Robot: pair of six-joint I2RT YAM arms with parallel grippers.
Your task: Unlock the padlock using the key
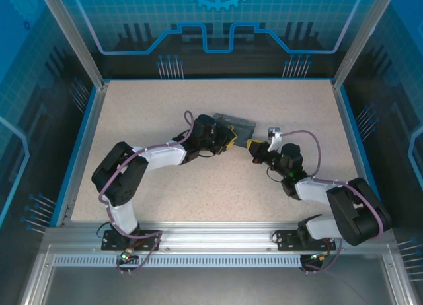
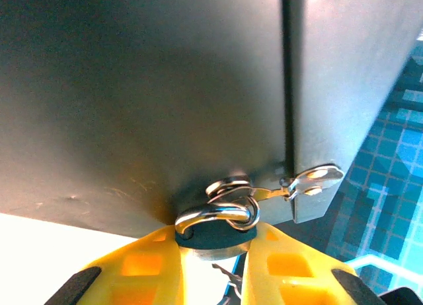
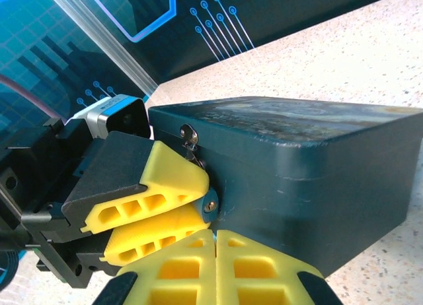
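Blue circuit-patterned enclosure walls (image 1: 218, 28) around a speckled beige tabletop (image 1: 145, 113), dark box (image 1: 239, 125) near centre, left gripper (image 1: 232, 144) clamped narrowly on the padlock (image 2: 213, 234) hanging from the hasp (image 2: 310, 179) on the box's near face, right gripper (image 1: 254, 145) pressed fully closed just beside it.

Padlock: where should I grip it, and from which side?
Grip the padlock by its body, not the shackle looped through the hasp. Come from the side facing away from the box: the body sticks out clear there, and the left gripper pinches it that way.
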